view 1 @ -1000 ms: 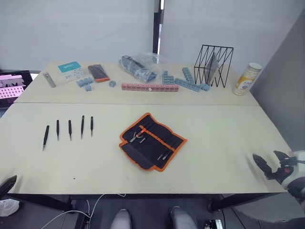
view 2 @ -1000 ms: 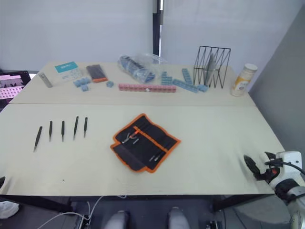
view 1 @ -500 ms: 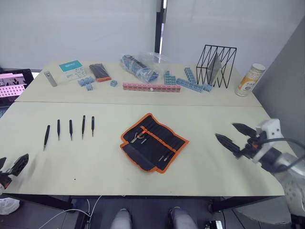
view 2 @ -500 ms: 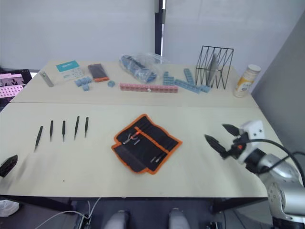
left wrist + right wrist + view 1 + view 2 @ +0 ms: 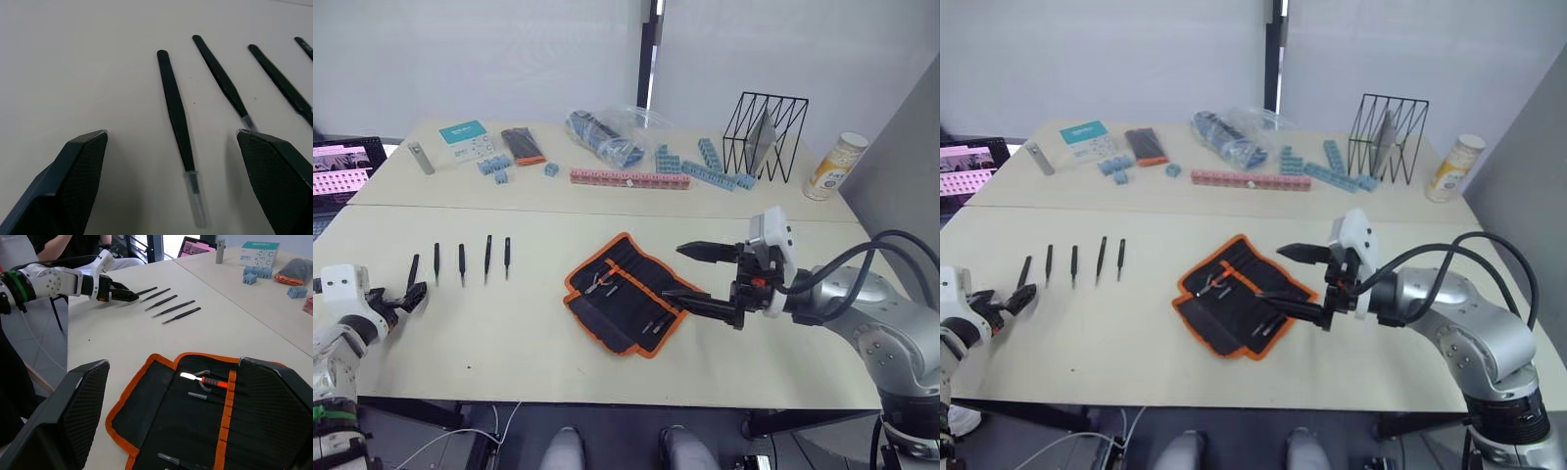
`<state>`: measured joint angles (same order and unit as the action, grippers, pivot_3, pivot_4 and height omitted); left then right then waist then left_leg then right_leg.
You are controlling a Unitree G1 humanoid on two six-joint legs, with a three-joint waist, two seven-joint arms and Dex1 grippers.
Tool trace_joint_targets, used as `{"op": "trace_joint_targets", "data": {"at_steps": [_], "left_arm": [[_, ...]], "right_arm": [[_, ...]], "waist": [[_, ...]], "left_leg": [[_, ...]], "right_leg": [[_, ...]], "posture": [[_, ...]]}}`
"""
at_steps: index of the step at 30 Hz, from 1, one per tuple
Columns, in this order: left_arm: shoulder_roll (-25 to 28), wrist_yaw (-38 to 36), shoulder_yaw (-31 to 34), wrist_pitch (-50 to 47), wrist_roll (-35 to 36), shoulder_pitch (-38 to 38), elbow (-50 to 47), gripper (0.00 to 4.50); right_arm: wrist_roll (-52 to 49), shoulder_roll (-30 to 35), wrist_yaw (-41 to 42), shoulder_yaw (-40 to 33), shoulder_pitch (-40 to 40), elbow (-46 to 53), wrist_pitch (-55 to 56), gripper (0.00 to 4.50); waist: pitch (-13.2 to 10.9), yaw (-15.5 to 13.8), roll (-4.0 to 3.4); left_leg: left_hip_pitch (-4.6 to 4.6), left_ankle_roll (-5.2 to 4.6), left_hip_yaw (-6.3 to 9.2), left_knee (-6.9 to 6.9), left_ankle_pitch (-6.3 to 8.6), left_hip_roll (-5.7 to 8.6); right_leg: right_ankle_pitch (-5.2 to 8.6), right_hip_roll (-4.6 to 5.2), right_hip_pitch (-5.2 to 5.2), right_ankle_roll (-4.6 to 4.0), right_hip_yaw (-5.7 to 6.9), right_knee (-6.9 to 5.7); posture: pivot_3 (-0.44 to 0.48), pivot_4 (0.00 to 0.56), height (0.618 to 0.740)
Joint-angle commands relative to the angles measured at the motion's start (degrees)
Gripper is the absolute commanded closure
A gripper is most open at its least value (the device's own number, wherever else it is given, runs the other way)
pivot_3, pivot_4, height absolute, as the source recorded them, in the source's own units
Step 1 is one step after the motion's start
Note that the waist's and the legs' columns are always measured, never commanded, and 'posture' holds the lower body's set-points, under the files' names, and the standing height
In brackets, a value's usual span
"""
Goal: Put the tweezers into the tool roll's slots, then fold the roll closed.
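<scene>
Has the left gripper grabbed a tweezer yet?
No. The left gripper is open, its fingers either side of the nearest tweezer, which lies flat on the table.

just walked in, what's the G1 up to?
Nothing is gripped yet. The left end effector is open on the table, at the near tip of the leftmost of the five tweezers, which lie in a row. The right end effector hovers open at the right edge of the unrolled tool roll, which already holds a few small tools.
</scene>
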<state>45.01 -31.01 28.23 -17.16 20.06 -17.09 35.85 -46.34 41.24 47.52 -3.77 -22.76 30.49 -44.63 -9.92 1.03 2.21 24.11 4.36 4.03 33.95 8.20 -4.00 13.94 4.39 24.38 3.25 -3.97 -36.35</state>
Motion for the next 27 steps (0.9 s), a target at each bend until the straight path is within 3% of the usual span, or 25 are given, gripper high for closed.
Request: {"op": "trace_joint_targets", "data": {"at_steps": [1, 14, 23, 27], "left_arm": [[0.53, -0.01, -2.96, 1.92, -3.44, -1.43, 6.12, 0.28], [-0.64, -2.39, -5.36, 3.19, -4.13, -1.54, 8.4, 4.44], [1.01, -2.21, -4.55, 6.11, -4.47, -2.56, 8.74, 4.48], [2.6, -3.64, -1.65, 4.24, -1.64, 0.39, -1.74, 4.48]], "right_arm": [[-1.13, 0.69, 0.29, -0.81, -1.2, 1.44, 0.05, 0.0], [0.16, 1.64, 0.22, -0.68, 0.69, 0.95, 0.47, 0.0], [1.43, 1.84, 0.1, 0.01, 1.81, 0.69, 0.88, 0.0], [3.94, 1.72, -0.93, 0.88, 3.49, 0.24, 1.4, 0.0]], "waist": [[0.03, -0.08, -0.07], [0.22, -0.37, -0.41], [0.31, -0.33, -0.55], [0.26, -0.28, -0.39]], "left_leg": [[-0.03, 0.0, -0.01, 0.01, 0.0, 0.0], [-0.32, 0.02, -0.05, 0.05, -0.01, 0.01], [-0.36, 0.02, -0.05, 0.06, -0.01, 0.02], [-0.3, 0.04, -0.05, 0.06, -0.02, 0.02]], "right_leg": [[0.0, 0.01, -0.02, -0.01, 0.0, -0.02], [0.05, 0.04, -0.11, -0.07, -0.01, -0.4], [0.05, 0.04, -0.1, -0.07, -0.01, -0.45], [0.05, 0.04, -0.08, -0.07, -0.01, -0.42]], "posture": [[0.0, 0.15, 0.706], [0.0, 0.15, 0.706], [0.0, 0.15, 0.706], [0.0, 0.15, 0.706]]}}
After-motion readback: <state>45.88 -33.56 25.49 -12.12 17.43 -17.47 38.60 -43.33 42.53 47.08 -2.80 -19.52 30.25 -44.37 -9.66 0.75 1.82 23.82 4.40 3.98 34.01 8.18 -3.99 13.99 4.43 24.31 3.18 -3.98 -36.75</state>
